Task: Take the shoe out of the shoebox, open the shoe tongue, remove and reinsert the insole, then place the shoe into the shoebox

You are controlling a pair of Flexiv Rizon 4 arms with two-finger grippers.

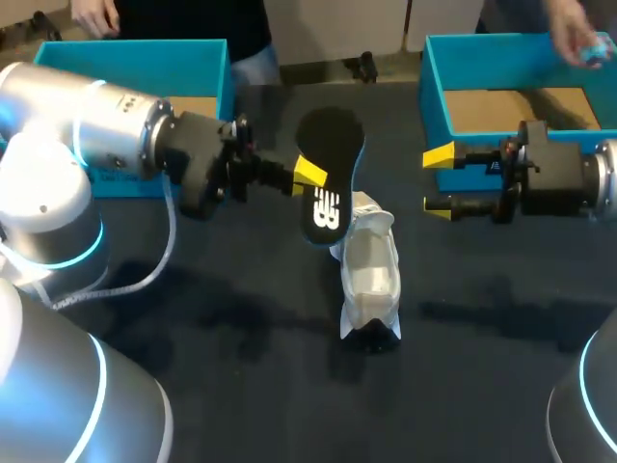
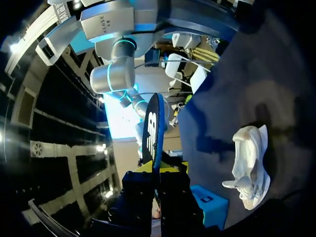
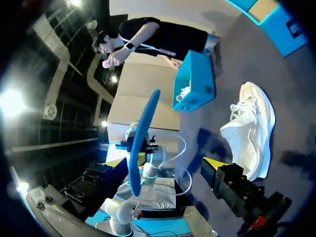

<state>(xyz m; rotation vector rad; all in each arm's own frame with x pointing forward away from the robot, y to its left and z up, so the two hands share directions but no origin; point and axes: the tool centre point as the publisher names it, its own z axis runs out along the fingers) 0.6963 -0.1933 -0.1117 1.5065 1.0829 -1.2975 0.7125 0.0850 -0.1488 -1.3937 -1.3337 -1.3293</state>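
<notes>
A black insole [image 1: 329, 183] with a blue rim is held flat in the air above the table's middle, and my left gripper [image 1: 310, 175] is shut on its side. In the left wrist view the insole [image 2: 152, 129] rises straight out from between the shut fingers [image 2: 158, 173]. The white shoe [image 1: 371, 278] lies on the dark table just beneath and in front of the insole, apart from both grippers. My right gripper [image 1: 439, 179] stands open and empty to the right of the insole, level with it. In the right wrist view the insole [image 3: 143, 140] is ahead of that gripper [image 3: 165, 165], with the shoe [image 3: 252, 129] beside it.
An open blue shoebox [image 1: 217, 68] stands at the back left behind my left arm, and another [image 1: 436, 92] at the back right behind my right gripper. A person's hand [image 1: 578, 40] is over the right box's far corner.
</notes>
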